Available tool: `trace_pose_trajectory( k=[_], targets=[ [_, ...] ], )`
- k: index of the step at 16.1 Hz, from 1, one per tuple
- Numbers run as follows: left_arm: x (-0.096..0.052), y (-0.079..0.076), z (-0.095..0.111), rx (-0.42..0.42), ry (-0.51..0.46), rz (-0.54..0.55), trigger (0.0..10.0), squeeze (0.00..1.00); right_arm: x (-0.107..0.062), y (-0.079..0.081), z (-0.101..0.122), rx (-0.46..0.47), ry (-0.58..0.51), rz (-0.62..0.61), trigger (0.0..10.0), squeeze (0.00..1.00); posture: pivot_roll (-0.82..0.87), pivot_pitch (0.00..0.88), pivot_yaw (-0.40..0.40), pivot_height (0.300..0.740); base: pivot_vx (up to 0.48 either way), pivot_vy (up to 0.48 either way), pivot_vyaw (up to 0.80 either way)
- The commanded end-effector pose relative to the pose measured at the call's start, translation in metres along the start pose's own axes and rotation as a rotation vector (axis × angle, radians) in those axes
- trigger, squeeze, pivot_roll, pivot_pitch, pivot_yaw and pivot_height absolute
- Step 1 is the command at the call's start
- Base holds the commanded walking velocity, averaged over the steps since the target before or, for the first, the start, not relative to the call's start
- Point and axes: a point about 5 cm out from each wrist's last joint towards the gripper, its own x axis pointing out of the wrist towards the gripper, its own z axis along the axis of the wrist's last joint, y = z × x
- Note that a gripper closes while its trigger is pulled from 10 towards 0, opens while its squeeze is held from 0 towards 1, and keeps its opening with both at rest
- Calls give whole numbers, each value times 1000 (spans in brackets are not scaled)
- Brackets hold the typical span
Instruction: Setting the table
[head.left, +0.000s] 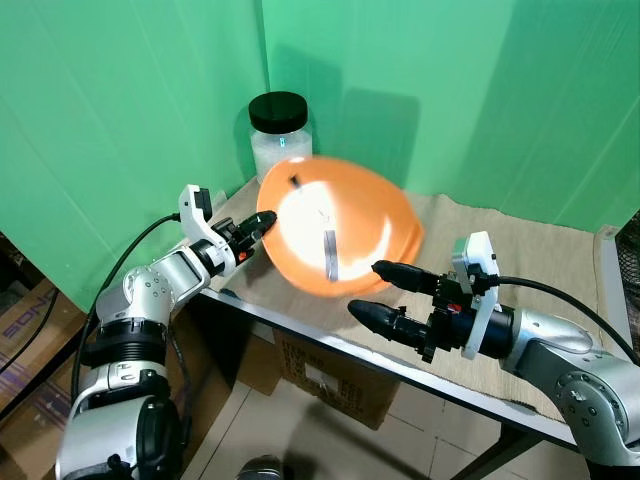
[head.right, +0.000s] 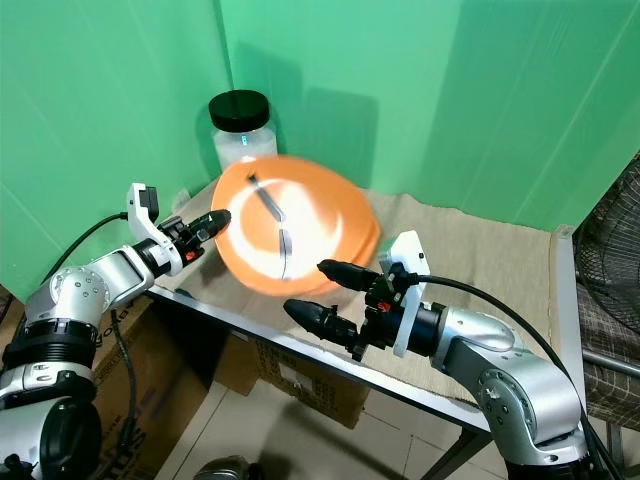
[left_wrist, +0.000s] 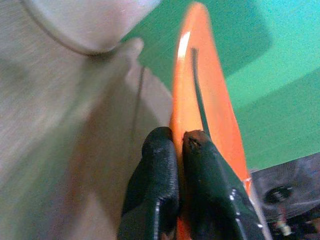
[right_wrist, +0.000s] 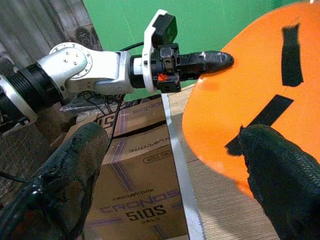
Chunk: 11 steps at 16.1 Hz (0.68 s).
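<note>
An orange plate (head.left: 335, 235) with black tape strips is tilted up off the beige table mat (head.left: 500, 240), and it looks blurred. My left gripper (head.left: 262, 222) is shut on its left rim; in the left wrist view both fingers (left_wrist: 165, 165) pinch the plate's edge (left_wrist: 200, 90). More orange rims (head.left: 408, 238) show under its right side. My right gripper (head.left: 367, 289) is open at the table's front edge, just in front of the plate. One finger (right_wrist: 280, 170) is in front of the plate's taped face, the other (right_wrist: 70, 165) hangs off the table.
A clear jar with a black lid (head.left: 279, 135) stands at the back left, behind the plate. Green cloth backs the table. A cardboard box (head.left: 330, 385) sits under the metal table edge (head.left: 300, 325). The mat's right half is bare.
</note>
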Motion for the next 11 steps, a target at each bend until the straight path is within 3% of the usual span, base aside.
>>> trace_pose_trajectory(
  k=[1, 4, 5, 6, 10, 11],
  targets=[
    [-2, -5, 4, -8, -24, -29, 0, 0, -2, 1, 4, -27, -12, -4, 10000, 0, 83, 0, 80, 740, 0, 0, 0],
    [-4, -27, 16, 46, -138, -149, 0, 0, -10, -5, 22, -54, -132, -103, 10000, 0, 79, 0, 81, 740, 0, 0, 0],
    [-7, -36, 20, 84, -183, -185, 0, 0, -15, -6, 30, -70, -174, -143, 10000, 0, 75, 0, 83, 740, 0, 0, 0],
    [-12, -55, 23, 176, -233, -228, 0, 0, -25, -7, 43, -108, -236, -232, 10000, 0, 72, 0, 82, 740, 0, 0, 0],
    [-24, -81, 18, 261, -316, -273, 0, 0, -32, -1, 41, -129, -239, -326, 10000, 0, 72, 0, 74, 740, 0, 0, 0],
    [-30, -86, 17, 388, -362, -211, 0, 0, -34, -6, 42, -134, -257, -440, 10000, 0, 65, 0, 72, 740, 0, 0, 0]
  ],
)
